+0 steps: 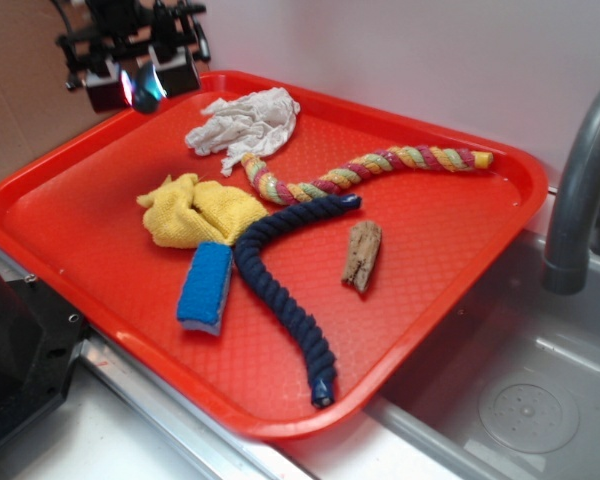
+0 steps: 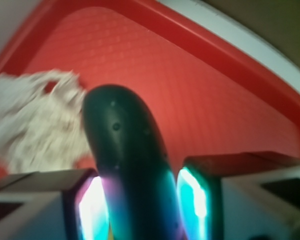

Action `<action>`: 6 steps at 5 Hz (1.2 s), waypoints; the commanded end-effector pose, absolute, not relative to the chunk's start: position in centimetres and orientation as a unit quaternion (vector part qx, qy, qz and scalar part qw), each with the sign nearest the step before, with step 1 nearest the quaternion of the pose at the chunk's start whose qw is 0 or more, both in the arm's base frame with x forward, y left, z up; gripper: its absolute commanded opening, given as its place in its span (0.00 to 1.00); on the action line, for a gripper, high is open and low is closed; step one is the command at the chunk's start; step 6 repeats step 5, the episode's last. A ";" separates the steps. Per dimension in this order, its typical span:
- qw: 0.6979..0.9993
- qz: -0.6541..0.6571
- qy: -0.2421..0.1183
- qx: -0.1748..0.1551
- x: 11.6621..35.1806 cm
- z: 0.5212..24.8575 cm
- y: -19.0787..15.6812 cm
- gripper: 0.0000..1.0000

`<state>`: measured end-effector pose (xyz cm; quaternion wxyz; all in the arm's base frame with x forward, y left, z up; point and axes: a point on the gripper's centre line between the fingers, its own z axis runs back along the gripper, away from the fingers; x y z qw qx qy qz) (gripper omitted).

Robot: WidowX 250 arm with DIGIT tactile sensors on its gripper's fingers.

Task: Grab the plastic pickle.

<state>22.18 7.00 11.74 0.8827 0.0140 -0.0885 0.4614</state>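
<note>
your pincer [image 2: 140,200] is clamped on the plastic pickle [image 2: 127,160], pads [image 2: 92,210] pressing it from both sides, its rounded end sticking out past the tips. ext view: gripper w/ pickle sits up over the far left corner of the red tray [image 1: 100,250], clear of the surface. white rag [image 1: 245,125] just beside it; yellow cloth [image 1: 200,210], blue sponge [image 1: 206,288], ropes further out.

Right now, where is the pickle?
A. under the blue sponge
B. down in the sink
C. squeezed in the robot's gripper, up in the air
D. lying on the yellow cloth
C: the gripper is shut on the pickle, held above the red tray.
</note>
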 end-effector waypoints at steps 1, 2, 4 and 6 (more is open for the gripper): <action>0.943 0.292 -0.157 -0.042 21.1 22.0 2.9 0.00; 0.970 0.187 -0.093 -0.121 21.6 27.2 0.6 0.00; 0.984 0.068 -0.017 -0.164 20.4 27.7 0.6 0.00; 0.990 0.045 -0.018 -0.134 18.8 27.1 0.5 0.00</action>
